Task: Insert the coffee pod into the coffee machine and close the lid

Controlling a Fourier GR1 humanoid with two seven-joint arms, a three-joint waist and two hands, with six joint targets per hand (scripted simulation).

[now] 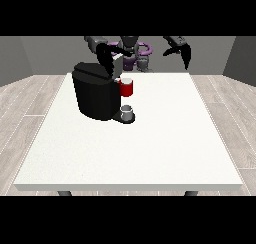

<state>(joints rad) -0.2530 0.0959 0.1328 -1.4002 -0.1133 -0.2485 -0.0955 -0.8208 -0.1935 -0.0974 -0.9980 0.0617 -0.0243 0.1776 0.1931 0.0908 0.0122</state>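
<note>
While the black coffee machine stands on the white counter near its far left corner, a red brew head projects from its front, and a small grey cup sits on the drip base directly below. The robot hand at the view's left hangs over the machine's top, at the raised lid; whether its fingers are apart or together cannot be told. No coffee pod can be made out. The robot hand at the view's right hangs above the counter's far edge, fingers relaxed and pointing down, holding nothing.
</note>
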